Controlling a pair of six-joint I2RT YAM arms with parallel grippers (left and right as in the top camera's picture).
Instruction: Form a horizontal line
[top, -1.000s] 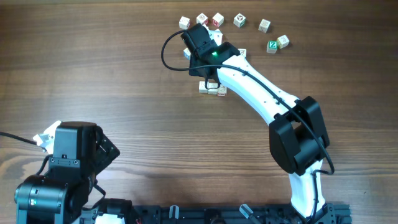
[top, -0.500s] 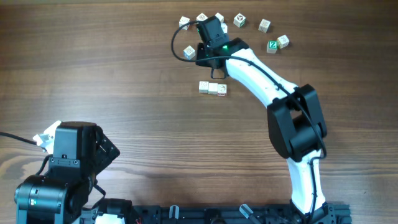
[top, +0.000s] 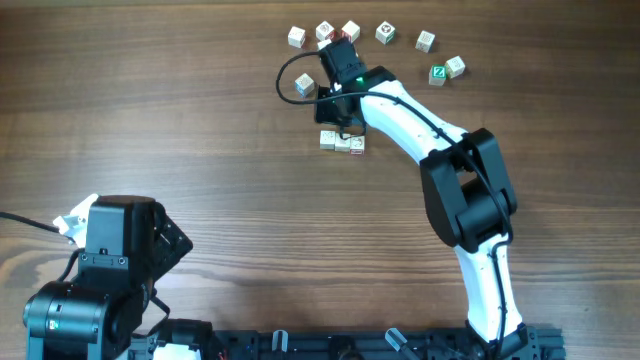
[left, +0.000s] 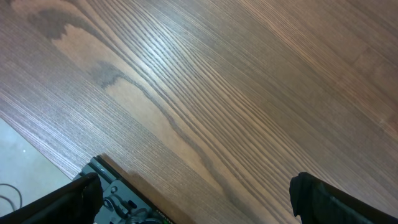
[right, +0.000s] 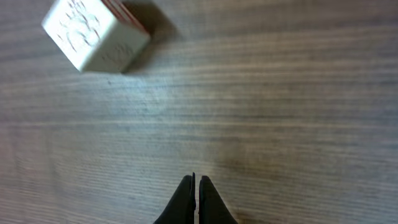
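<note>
The horizontal line (top: 342, 142) is a row of three whitish cubes touching side by side on the wooden table, the right one with a red mark. My right gripper (top: 336, 113) hovers just behind the row, apart from it. In the right wrist view its fingers (right: 196, 180) are shut on nothing over bare wood, with one whitish cube with a red side (right: 94, 32) at the upper left. My left gripper (left: 196, 198) is open and empty at the table's near left edge, far from the cubes.
Loose letter cubes lie at the back: one left of the arm (top: 305, 87), three near the wrist (top: 296, 37) (top: 325, 30) (top: 350, 30), and more to the right (top: 386, 33) (top: 426, 41), including a green-lettered one (top: 438, 73). The left arm base (top: 110, 260) sits at the front left.
My right arm came down and its gripper closed. The left arm has not moved.
</note>
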